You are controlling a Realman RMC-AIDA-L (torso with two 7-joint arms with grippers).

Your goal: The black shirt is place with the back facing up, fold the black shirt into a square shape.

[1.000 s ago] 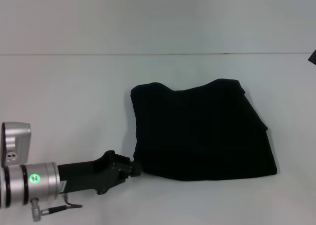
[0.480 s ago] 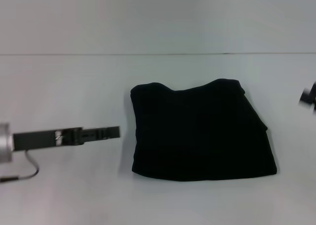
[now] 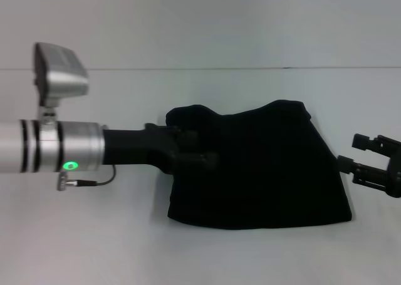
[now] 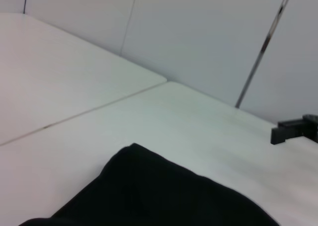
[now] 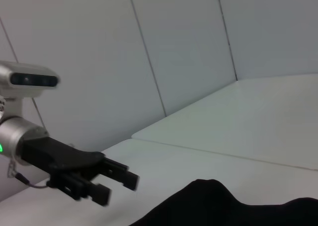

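Here the black shirt [image 3: 260,166] lies folded mid-frame on the white table [image 3: 94,247], its long axis left-right, lettering hidden. The left gripper [image 3: 202,148] overlaps its left edge, fingers parted. The right gripper [image 3: 366,160], open, is cut off at the right.

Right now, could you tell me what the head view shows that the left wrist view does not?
Only the head view shows the left gripper over the black shirt's left edge, and the shirt's whole folded outline. Only the left wrist view shows a thin metal pole against the wall. Both show the shirt, the white table and the right gripper, open beside the shirt's right edge.
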